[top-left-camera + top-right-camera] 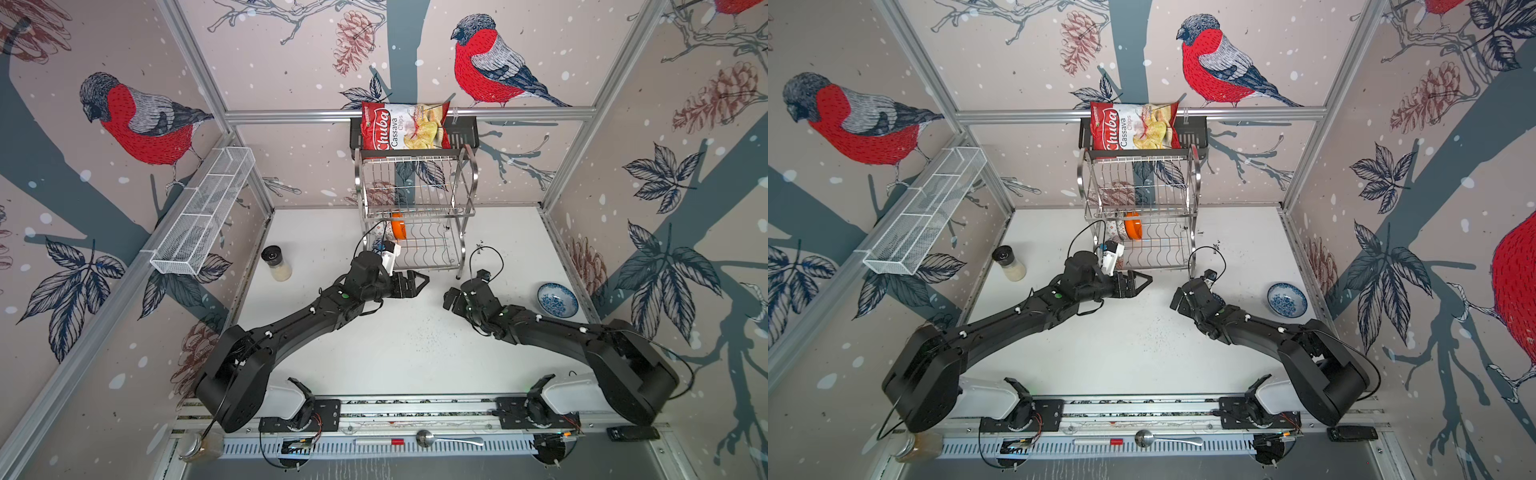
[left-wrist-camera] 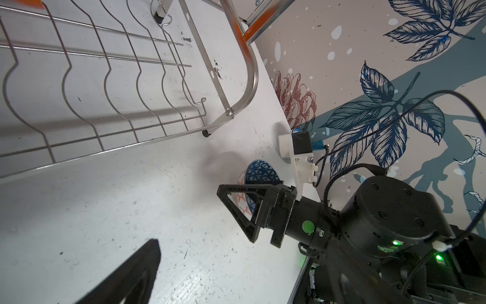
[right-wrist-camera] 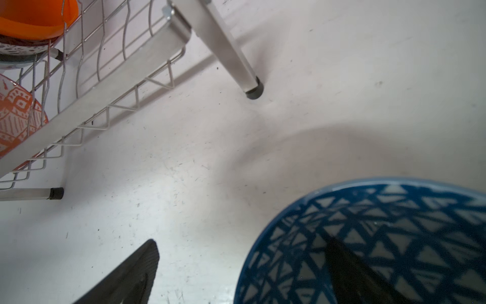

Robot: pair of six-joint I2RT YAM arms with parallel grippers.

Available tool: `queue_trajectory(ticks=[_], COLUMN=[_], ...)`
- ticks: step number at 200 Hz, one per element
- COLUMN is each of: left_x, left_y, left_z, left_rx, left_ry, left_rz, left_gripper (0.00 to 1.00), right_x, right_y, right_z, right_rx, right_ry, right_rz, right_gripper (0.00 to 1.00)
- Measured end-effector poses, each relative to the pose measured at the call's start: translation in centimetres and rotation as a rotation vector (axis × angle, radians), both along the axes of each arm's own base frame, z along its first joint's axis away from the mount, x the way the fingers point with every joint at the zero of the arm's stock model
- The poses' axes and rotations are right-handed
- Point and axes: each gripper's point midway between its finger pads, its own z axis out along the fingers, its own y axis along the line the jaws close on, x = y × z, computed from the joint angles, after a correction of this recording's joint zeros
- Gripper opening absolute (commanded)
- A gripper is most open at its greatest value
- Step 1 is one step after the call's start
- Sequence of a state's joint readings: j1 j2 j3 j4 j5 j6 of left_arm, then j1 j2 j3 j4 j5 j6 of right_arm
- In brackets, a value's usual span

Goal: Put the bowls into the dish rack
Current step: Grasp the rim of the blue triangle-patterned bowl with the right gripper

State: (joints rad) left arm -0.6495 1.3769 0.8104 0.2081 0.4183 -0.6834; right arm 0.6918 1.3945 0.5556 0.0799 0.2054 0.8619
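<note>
The dish rack (image 1: 415, 195) (image 1: 1142, 195) stands at the back middle of the white table. Its lower shelf holds a plain orange bowl (image 1: 398, 227) (image 3: 34, 18), a grey-dotted bowl (image 3: 15, 50) and a red-orange patterned bowl (image 3: 15, 115). A dark-blue triangle bowl (image 3: 381, 237) (image 2: 260, 173) sits on the table under my right gripper (image 1: 451, 299) (image 3: 242, 243), which is open. One finger hangs inside that bowl and the other finger (image 3: 131, 273) is outside its rim. A blue-floral bowl (image 1: 557, 300) (image 1: 1286, 300) lies at the right. My left gripper (image 1: 422, 284) is open and empty before the rack.
A glass shaker jar (image 1: 276, 262) stands at the left of the table. On the left wall hangs a white mesh basket (image 1: 203, 212). The black shelf with a chips bag (image 1: 405, 126) is above the rack. A spoon (image 1: 432, 438) lies on the front rail.
</note>
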Motion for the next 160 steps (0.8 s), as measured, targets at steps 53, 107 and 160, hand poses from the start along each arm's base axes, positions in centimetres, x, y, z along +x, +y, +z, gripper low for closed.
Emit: queue_trajectory(ticks=[53,107,160], left_x=[1.0,1.7,1.5], left_y=[1.6,3.3,3.3], left_z=[-0.8,-0.6,-0.8], left_rx=[0.014,0.001,-0.002], left_ry=[0.024,0.033,0.043], left_rz=[0.042,0.091,0.083], left_gripper=[0.98,0.98,0.98], right_x=[0.3,0.9,-0.1], right_y=[2.2,-0.1,-2.6], right_z=[1.5,4.6,3.7], right_rx=[0.023,-0.005,-0.032], right_ry=[-0.022,-0.101,-0.069], right_rz=[0.067,0.042,0.036], right_gripper=[0.99,1.0,0.94])
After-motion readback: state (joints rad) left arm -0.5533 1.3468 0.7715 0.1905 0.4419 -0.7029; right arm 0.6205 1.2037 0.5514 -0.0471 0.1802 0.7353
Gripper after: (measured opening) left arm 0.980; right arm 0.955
